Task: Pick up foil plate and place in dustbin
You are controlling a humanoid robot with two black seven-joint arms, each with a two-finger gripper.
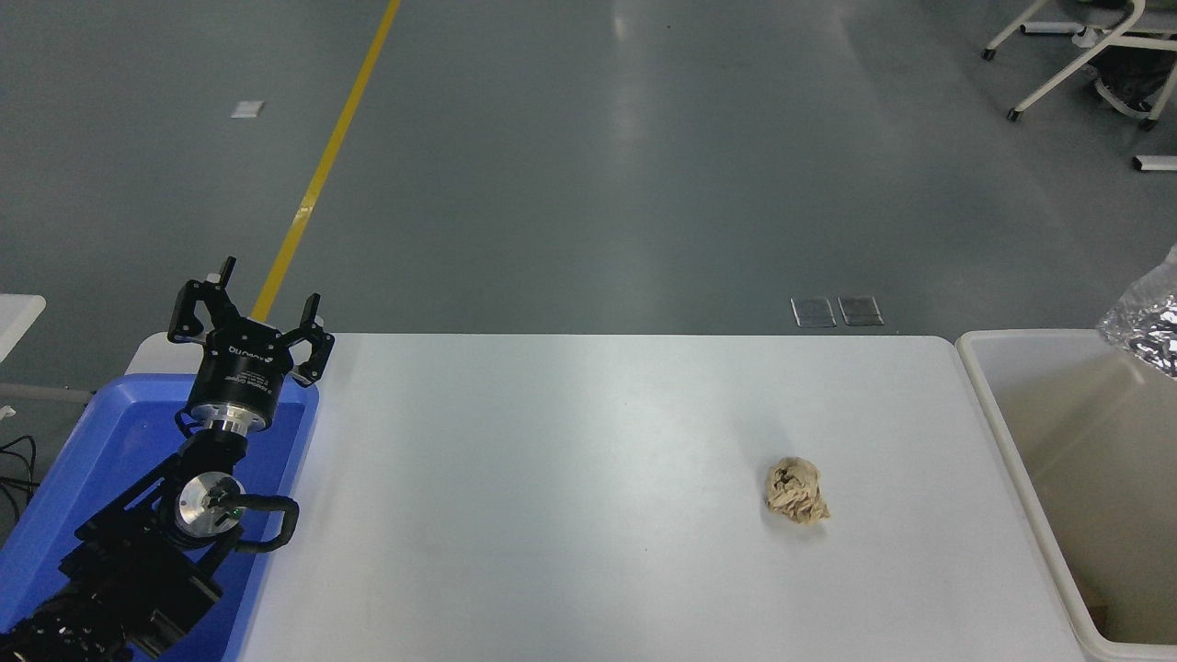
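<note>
Your crinkled, shiny silver foil plate is showing at the right edge, above the large off-white plastic dustbin. Your left gripper, well apart from it, is holding its jaws apart over the blue plastic tray. A crumpled tan paper ball is lying on the white tabletop.

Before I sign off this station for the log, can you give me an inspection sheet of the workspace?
Surface: white table, bare apart from clutter.
Job's things: foil plate at the right edge, above the dustbin; what holds it is out of view.
Clutter: crumpled paper ball; blue tray at left.
Tools: left tool open over the tray; right not in view.
Cables: black leads at far left.
Surroundings: grey floor, yellow line, chair legs.
</note>
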